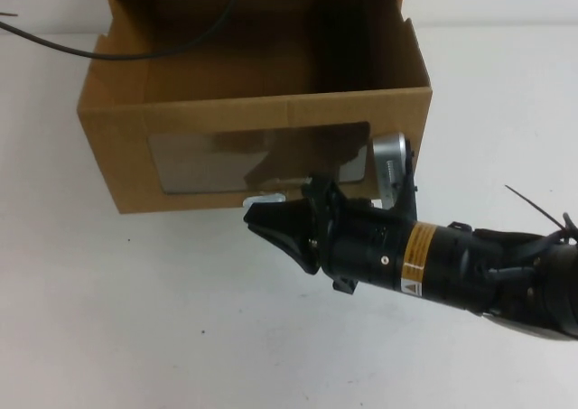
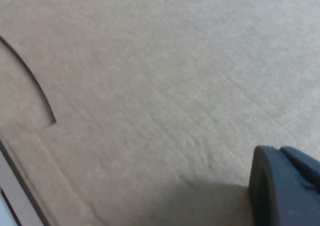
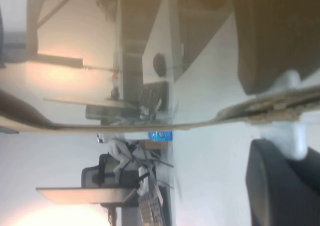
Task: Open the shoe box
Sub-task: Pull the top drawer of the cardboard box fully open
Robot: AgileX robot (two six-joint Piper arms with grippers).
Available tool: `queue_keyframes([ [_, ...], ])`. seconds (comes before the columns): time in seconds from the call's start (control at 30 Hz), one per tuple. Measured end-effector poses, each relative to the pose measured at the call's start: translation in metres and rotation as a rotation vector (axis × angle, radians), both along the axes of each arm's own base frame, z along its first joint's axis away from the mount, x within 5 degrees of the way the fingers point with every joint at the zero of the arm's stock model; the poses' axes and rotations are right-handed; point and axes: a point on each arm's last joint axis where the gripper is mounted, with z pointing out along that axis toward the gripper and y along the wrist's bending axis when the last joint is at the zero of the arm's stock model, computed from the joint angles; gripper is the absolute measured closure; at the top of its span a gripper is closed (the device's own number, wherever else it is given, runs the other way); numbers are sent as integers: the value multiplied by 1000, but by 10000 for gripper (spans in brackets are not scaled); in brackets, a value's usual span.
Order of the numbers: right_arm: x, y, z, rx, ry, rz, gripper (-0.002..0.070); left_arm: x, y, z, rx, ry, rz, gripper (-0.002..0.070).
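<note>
- High view: the black right gripper [image 1: 262,218], jaws shut, hung just in front of the brown, windowed cardboard shoe box [image 1: 226,111].
- The left gripper [image 2: 285,186] sat close to the box's cardboard; its state could not be told.
- The box top stood open, so the task looked nearly done.

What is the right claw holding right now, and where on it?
Cannot tell. The right claw, shut, lies at the box's lower front edge, with no grip visible. The left claw hovers close over cardboard.
</note>
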Motion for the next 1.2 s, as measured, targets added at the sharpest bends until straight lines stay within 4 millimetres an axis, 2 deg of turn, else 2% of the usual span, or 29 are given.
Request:
queue_keyframes([
  [0.07,-7,0,2,-3,-10,20,680,0,0,0,0,0,0,680],
  [0.17,-29,5,2,-26,-48,124,689,0,0,0,0,0,0,680],
  [0.27,-40,2,3,-32,-56,149,693,0,0,0,0,0,0,680],
  [0.5,-50,-9,1,-36,-64,147,694,0,0,0,-2,2,2,680],
  [0.77,-46,-10,6,-6,-133,98,683,0,0,0,-2,2,2,680],
  [0.87,-43,-10,7,-7,-165,73,595,0,0,0,-2,2,2,680],
  [0.97,-41,-12,6,-4,-154,43,428,0,0,0,-2,2,2,680],
  [1.07,-38,-13,5,-14,-133,6,304,0,0,0,-2,2,2,680],
  [1.13,-37,-14,4,-20,-126,-15,290,0,0,0,-3,3,2,679],
  [1.2,-34,-15,3,-29,-124,-41,305,0,0,0,-3,3,2,680],
])
